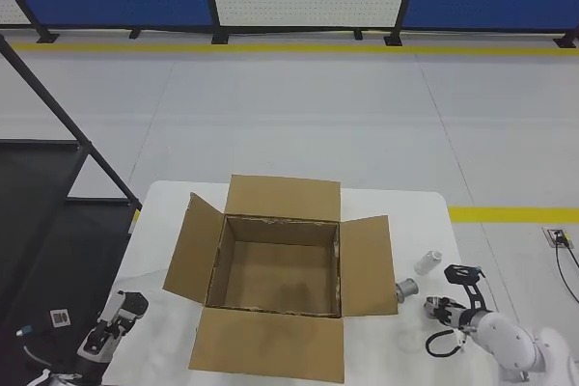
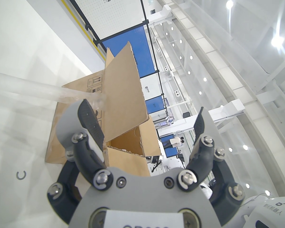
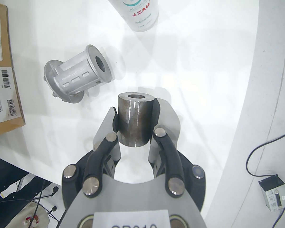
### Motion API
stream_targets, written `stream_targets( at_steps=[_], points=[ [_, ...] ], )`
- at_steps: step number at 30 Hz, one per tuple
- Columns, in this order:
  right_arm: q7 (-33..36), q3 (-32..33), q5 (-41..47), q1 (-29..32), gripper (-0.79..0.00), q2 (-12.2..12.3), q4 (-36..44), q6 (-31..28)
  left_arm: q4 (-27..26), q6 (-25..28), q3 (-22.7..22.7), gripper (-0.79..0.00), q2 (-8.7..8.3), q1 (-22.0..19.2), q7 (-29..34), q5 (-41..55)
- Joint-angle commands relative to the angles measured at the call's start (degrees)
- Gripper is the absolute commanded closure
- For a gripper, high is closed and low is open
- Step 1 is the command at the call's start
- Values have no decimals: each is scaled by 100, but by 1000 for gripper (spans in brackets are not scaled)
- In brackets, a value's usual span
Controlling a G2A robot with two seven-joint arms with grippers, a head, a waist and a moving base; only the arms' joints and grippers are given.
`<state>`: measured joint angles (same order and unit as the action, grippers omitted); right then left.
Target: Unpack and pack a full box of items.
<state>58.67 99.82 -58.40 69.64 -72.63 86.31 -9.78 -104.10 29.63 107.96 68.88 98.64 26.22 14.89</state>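
1. The left end effector (image 2: 143, 110) is held up at the near-left corner of the worktop (image 1: 405, 207), at about 8 o'clock from the box (image 1: 285, 198). It tips up and points toward the box. Its two fingers are wide apart and hold nothing.
2. The right end effector (image 3: 135, 110) is at about 4 o'clock from the box, close to the worktop's right edge. It points down at the white top. Its fingers are squeezed tight on one dark metal tube (image 3: 135, 124), one finger on each side.
3. Just beside the tube, at about 10 o'clock from it, one silver metal part (image 1: 405, 288) lies on its side. It is near the box's right flap and does not touch the tube.
4. A bit farther, at 3 o'clock from the box, one white bottle (image 1: 427, 261) stands upright.
5. One brown box stands in the middle of the worktop. It is open, with four flaps spread out. The far flap reaches the far edge.
6. A strip of white worktop lies between the left flap and the left end effector. The three small things share the wider strip on the right.
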Motion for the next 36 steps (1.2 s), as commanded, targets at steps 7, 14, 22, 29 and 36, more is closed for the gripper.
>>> stream_targets(
  at_steps=[7, 14, 22, 29, 36],
  points=[
    [-60, -161, 1, -62, -283, 48, -115, 48, -9, 10, 13, -785, -3, 1, -29, -5],
    [-103, -225, 32, -33, -360, 90, -80, 116, -9, 12, 29, -785, -5, 3, -54, 0],
    [-138, -240, 94, -35, -363, 147, -66, 140, -16, 28, 44, -785, -7, 9, -54, 33],
    [-164, -152, 202, 51, -385, 201, 181, 193, -16, 33, 57, -785, -8, 13, -73, 52],
    [-280, 83, 870, 390, -376, 248, 878, -69, -8, 31, 75, -785, -12, -3, -60, 85]
  ],
)
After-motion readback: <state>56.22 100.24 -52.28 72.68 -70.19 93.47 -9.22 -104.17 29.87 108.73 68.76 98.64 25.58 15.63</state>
